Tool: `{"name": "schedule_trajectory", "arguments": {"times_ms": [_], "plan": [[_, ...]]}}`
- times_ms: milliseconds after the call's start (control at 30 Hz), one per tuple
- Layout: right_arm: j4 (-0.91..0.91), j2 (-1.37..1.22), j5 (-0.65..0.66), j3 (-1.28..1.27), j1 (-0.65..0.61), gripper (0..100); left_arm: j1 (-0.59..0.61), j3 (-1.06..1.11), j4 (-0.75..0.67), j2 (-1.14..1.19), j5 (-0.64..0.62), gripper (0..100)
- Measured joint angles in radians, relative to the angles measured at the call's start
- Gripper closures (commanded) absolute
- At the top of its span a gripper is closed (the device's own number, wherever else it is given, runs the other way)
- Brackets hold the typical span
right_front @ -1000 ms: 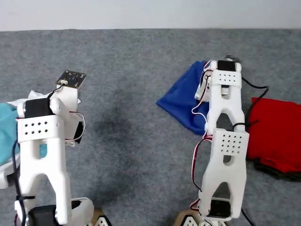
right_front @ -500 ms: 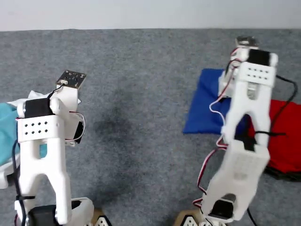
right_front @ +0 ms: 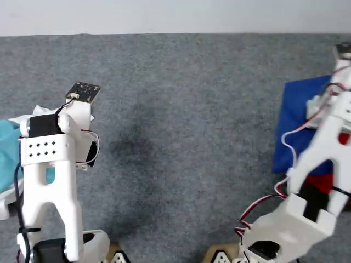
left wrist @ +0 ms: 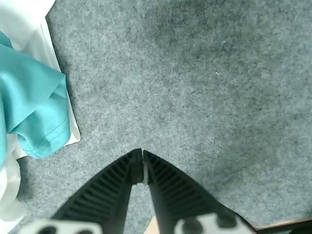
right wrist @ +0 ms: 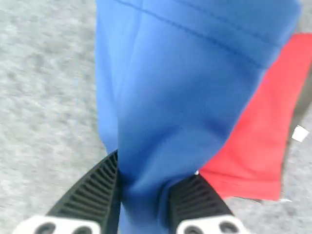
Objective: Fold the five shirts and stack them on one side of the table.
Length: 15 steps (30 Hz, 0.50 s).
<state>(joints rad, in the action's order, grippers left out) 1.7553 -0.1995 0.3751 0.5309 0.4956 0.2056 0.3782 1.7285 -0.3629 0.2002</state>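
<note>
Right tool (right wrist: 155,168) pinches the blue shirt (right wrist: 185,87), holding it partly over the red shirt (right wrist: 263,136), presumably for stacking.

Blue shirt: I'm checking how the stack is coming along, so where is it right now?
In the high view the blue shirt is at the far right of the table, pinched in the right hand and overlapping the red shirt.

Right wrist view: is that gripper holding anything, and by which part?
Yes. The right gripper is shut on the blue fabric shirt, pinching a bunched fold of it; which part of the shirt cannot be told.
</note>
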Motion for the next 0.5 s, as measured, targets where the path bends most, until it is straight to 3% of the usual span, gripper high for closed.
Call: {"name": "schedule_trajectory", "arguments": {"times_ms": [400, 500], "plan": [[-0.101, -0.129, 0.207, 0.000, 0.230, 98.8, 0.000, 0.000, 0.000, 0.000, 0.000, 99], [-0.147, -0.183, 0.285, -0.002, 0.255, 92.8, 0.000, 0.000, 0.000, 0.000, 0.000, 99]]}}
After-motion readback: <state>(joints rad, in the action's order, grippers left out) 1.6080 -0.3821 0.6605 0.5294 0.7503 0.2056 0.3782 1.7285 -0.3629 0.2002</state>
